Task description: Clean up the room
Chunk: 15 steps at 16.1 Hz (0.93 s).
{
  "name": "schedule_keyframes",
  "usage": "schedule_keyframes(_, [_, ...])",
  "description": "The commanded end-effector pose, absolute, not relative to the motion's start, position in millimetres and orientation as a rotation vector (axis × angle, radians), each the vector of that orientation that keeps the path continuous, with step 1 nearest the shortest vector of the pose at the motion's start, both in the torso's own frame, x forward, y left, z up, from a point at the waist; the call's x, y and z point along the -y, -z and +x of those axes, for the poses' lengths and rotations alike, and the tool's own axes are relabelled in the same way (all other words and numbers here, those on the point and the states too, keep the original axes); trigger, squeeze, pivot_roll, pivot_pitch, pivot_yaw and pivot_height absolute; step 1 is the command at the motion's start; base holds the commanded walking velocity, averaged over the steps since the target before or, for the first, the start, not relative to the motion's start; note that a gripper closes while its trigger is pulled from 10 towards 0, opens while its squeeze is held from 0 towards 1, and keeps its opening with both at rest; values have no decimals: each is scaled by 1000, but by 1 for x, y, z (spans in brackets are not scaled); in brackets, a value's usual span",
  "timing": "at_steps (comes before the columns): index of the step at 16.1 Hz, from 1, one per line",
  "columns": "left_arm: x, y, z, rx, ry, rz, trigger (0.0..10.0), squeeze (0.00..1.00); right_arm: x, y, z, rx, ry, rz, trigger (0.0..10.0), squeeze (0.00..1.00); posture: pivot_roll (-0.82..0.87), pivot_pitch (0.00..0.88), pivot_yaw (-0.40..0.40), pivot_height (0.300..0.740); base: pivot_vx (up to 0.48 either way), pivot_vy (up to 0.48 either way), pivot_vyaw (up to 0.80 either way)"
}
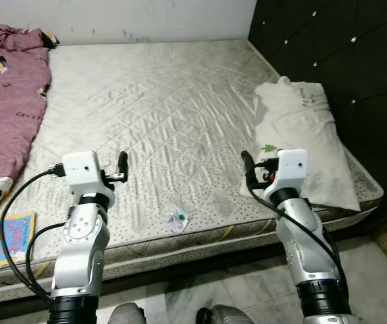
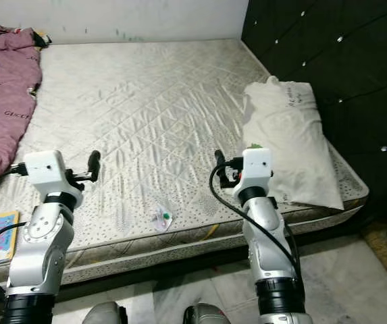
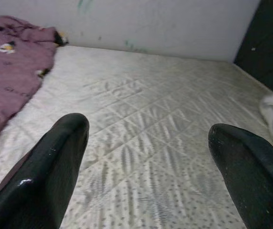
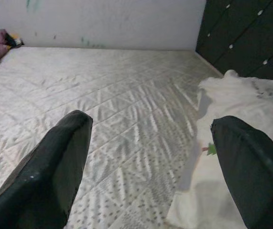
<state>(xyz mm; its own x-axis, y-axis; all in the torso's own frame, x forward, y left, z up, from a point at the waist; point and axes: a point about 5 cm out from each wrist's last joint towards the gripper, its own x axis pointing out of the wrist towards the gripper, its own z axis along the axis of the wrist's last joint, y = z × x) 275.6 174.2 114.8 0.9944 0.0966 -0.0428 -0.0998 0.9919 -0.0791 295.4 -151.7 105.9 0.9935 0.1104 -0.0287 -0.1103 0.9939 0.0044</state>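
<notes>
While both arms hover over the mattress (image 1: 166, 101), the left gripper (image 3: 150, 157) and right gripper (image 4: 150, 152) gape wide, holding nothing. A wrapper (image 1: 177, 218) lies near the front edge between them, the pillow (image 1: 301, 135) just beside the right gripper, and a quilt (image 1: 7, 88) lies far left.

Mattress (image 1: 159, 101) ahead, wall (image 1: 146, 17) behind it. Blanket (image 1: 4, 88) on its left side; pillow (image 1: 304, 135) on its right, beside the headboard (image 1: 342, 54). Small wrapper (image 1: 177, 218) near front edge, centre. Book (image 1: 3, 237) front left, below the blanket.
</notes>
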Motion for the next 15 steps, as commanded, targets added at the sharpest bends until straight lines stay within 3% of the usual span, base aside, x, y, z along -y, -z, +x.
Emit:
schedule_keyframes(1, [-174,-120,276,-30,-106,-69,10000,0,153,-109,294,-18,-113,9,10000,0,43,62,-33,682,0,0,0])
schedule_keyframes(3, [-171,-119,276,-32,-100,-66,10000,0,151,-107,292,-31,-124,17,10000,0,34,81,-47,657,0,0,0])
schedule_keyframes(8, [-169,-118,276,-34,-119,-77,10000,0,152,-109,296,-30,-144,-28,10000,0,29,80,-52,657,0,0,0])
schedule_keyframes(15, [-170,-119,282,-34,-136,-74,10000,0,148,-108,297,-29,-172,-49,10000,0,22,74,-48,657,0,0,753])
